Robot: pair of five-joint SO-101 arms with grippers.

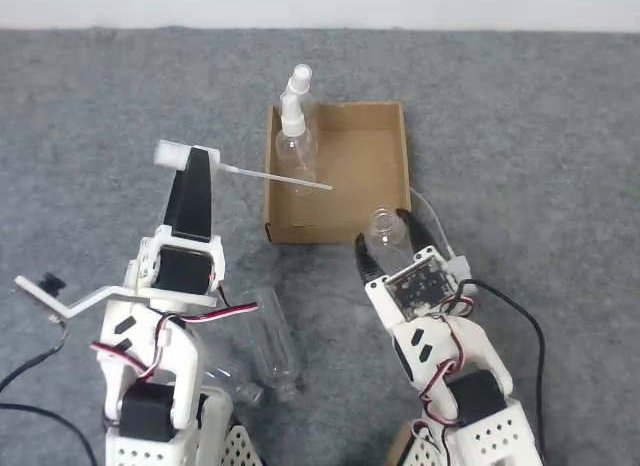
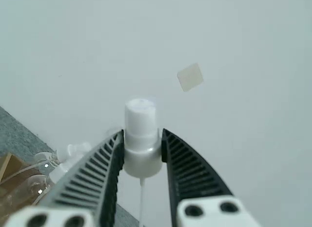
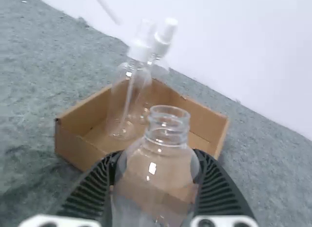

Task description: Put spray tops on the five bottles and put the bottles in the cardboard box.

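Capping step: left gripper (image 2: pixel 141 137) clamps a spray top (image 2: pixel 140 115) beside the box (image 1: pixel 385 111); right gripper (image 1: pixel 384 234) holds an open bottle (image 3: pixel 163 139) just before it (two capped bottles (image 1: pixel 296 136) inside). Next, the tube (image 1: pixel 280 176) must meet that neck.

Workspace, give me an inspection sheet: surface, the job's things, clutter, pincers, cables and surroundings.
Surface: grey carpet, flat.
Job's things: box open, two capped bottles standing in its far left corner; lying bottle on the carpet between the arms, with possibly another beside it; spray top and open bottle are held.
Clutter: nothing seen.
Pincers: left pincer shut on the spray top, raised; right pincer shut on the open bottle, upright, at the box's near edge.
Cables: black cables on the carpet by both arm bases.
Surroundings: white wall behind the carpet.
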